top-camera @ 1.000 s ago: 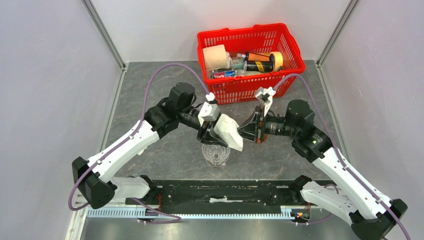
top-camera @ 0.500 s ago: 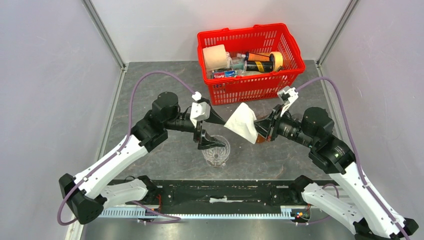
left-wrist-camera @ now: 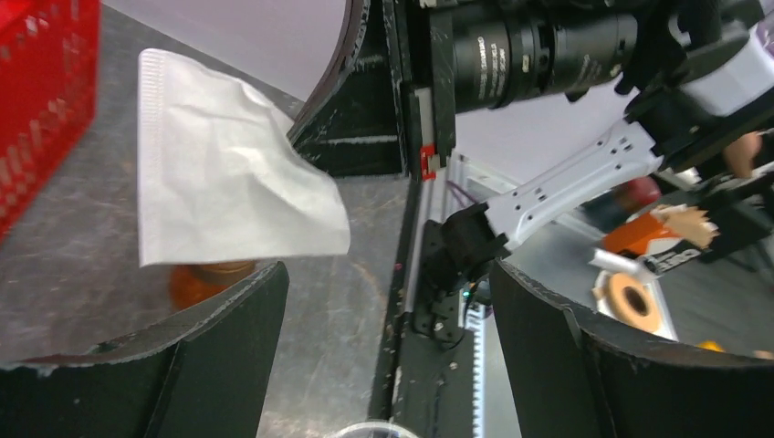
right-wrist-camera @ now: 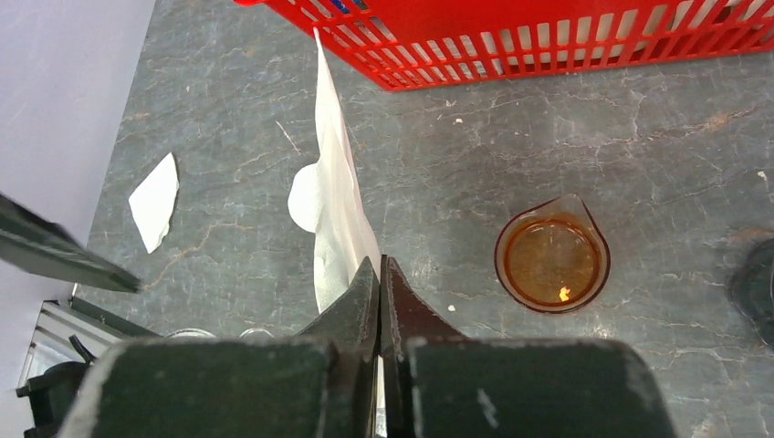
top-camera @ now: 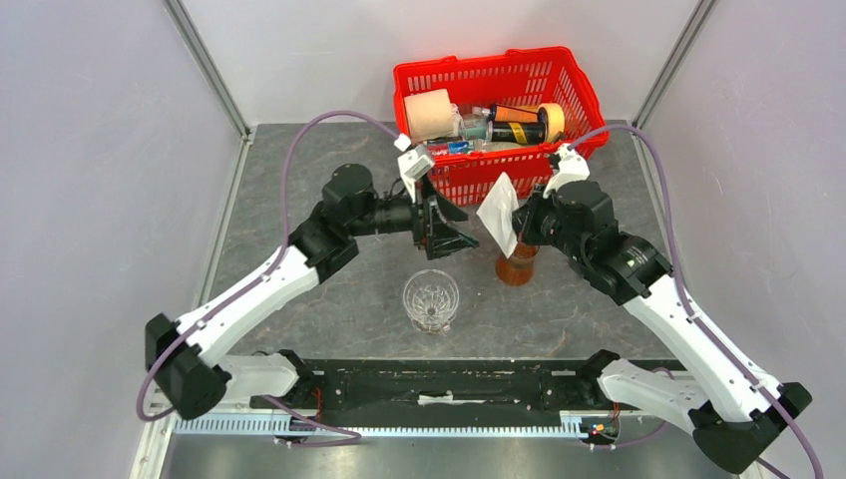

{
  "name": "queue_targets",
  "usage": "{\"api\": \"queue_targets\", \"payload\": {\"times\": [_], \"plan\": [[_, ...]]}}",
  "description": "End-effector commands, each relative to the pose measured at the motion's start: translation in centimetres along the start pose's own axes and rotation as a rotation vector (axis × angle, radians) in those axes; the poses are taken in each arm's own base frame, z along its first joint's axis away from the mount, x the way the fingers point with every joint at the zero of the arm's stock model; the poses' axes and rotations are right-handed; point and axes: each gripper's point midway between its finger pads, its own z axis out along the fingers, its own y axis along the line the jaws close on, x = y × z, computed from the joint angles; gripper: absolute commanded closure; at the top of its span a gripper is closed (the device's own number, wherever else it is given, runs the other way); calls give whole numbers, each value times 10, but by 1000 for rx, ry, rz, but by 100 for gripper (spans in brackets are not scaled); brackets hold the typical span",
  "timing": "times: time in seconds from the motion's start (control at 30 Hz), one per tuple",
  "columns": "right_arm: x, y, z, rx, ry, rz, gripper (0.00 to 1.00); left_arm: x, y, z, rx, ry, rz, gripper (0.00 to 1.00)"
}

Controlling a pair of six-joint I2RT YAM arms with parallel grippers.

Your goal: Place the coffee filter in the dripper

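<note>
Top external: my right fingers [right-wrist-camera: 361,306] pinch the coffee filter [top-camera: 499,214] aloft, far-right of the dripper [top-camera: 431,299]; my left fingers [left-wrist-camera: 233,315] gape wide, empty.

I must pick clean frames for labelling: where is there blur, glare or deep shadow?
Top external: sharp, evenly lit, faint glints on the dripper. Left wrist: coffee filter clear, right-hand background blurred, near jaws black. Right wrist: table sharp, small glint in the amber glass.
</note>
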Motion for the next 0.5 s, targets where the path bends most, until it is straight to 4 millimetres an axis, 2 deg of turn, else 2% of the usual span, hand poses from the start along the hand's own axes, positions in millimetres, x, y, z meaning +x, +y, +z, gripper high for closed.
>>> {"api": "queue_targets", "payload": {"times": [0.0,0.13,0.3,0.47], "plan": [[-26,13,-1,-30,-82,54,100,-24,-18,23,141,-27,-144,12],[-23,20,1,-71,-73,59,100,-21,-3,39,126,-29,-175,11],[-25,33,-6,-146,-81,61,100,-14,-7,51,194,-4,-187,11],[-22,49,-8,-241,-65,63,100,-11,-15,55,246,15,-175,10]]}}
